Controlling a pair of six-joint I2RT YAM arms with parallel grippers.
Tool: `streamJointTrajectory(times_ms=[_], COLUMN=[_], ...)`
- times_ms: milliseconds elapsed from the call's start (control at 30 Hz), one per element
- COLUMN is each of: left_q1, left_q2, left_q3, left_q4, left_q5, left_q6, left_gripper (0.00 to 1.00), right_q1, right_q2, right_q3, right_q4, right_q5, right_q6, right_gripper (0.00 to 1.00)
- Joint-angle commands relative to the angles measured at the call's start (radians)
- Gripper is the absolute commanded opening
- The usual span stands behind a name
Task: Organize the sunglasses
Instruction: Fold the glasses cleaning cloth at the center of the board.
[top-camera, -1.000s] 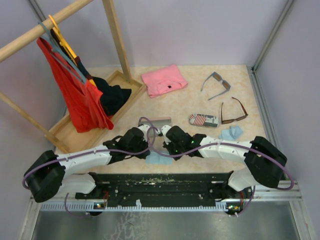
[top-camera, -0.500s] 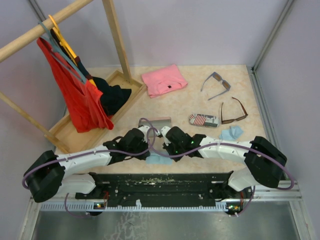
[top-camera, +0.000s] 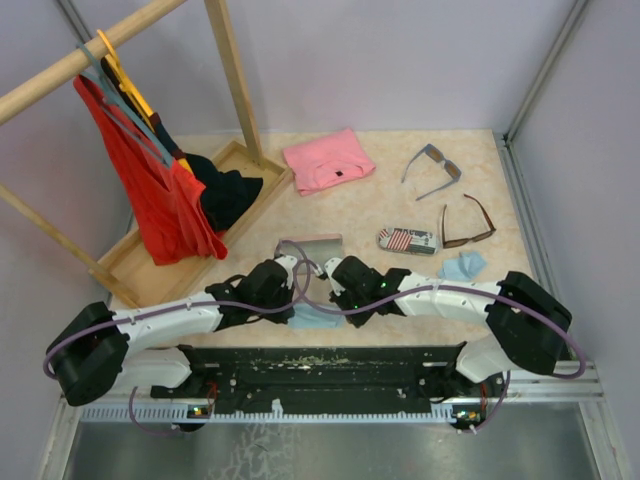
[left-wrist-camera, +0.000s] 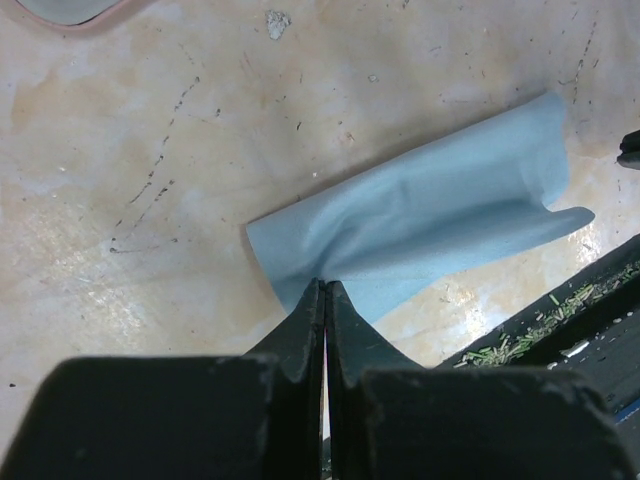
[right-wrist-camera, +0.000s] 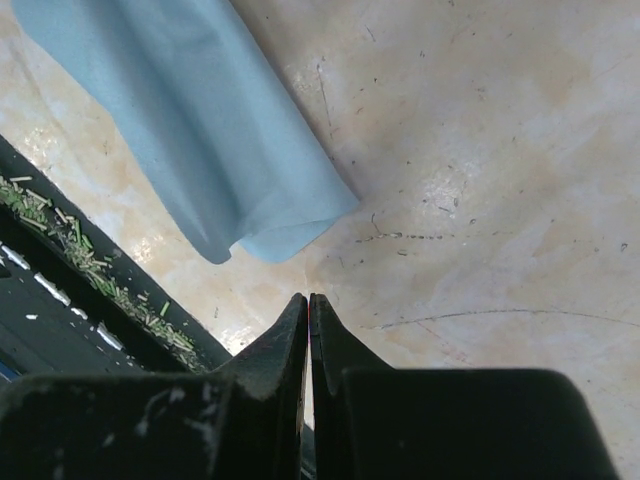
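Pale lilac walls (top-camera: 400, 60) closed in a beige, marbled table (top-camera: 370, 205) at the back and on both sides. A black rail (top-camera: 320, 365) carrying the arm bases ran along its near edge. At the left, a wooden rack (top-camera: 232, 75) with a hanging red garment (top-camera: 150, 190) and a wooden tray (top-camera: 135, 265) filled that corner. Bare tabletop lay open through the middle, between the pink folded garment (top-camera: 328, 160) and the arms.

The left gripper (left-wrist-camera: 323, 285) had its jaws together, pinched on the near edge of a light blue cloth (left-wrist-camera: 420, 225). The right gripper (right-wrist-camera: 308, 298) had its jaws all but together, holding nothing, over bare table just beside that cloth. A grey case (top-camera: 320, 245) lay just beyond the two wrists, and a flag-patterned case (top-camera: 407, 240) lay to its right.

A second earlier the cloth had been a smaller patch under the wrists. Now it showed wider and sat a little further left. The cases and glasses had not moved.

There were two arms, two cases, two cloths and two pairs of glasses. The grey-blue sunglasses (top-camera: 432, 165) lay open toward the far right corner. The brown sunglasses (top-camera: 466, 224) were nearer, close to the right wall. The second light blue cloth (top-camera: 462, 266) lay just in front of them.
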Motion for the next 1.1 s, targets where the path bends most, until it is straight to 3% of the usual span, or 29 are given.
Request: streamJointTrajectory(times_ms=[0, 233, 400, 500, 767, 1067], left_q1=[-0.014, -0.024, -0.025, -0.026, -0.029, -0.029], left_q2=[-0.023, -0.020, -0.024, -0.022, -0.022, -0.022], left_q3=[-0.003, 0.005, 0.007, 0.007, 0.007, 0.010], left_q4=[0.008, 0.008, 0.008, 0.009, 0.004, -0.001], left_q5=[0.012, 0.020, 0.020, 0.020, 0.008, 0.006], left_q6=[0.015, 0.016, 0.019, 0.018, 0.016, 0.015], left_gripper=[0.00, 0.00, 0.00, 0.00, 0.00, 0.00], right_q1=[0.012, 0.011, -0.010, -0.011, -0.034, -0.048], right_q2=[-0.003, -0.101, -0.205, -0.272, -0.410, -0.278], right_q3=[0.014, -0.019, -0.124, -0.200, -0.347, -0.338], right_q4=[-0.008, 0.043, 0.187, 0.296, 0.483, 0.570], right_q5=[0.022, 0.112, 0.172, 0.222, 0.267, 0.148], right_q6=[0.019, 0.124, 0.315, 0.439, 0.614, 0.732], right_gripper=[0.04, 0.11, 0.34, 0.40, 0.46, 0.46])
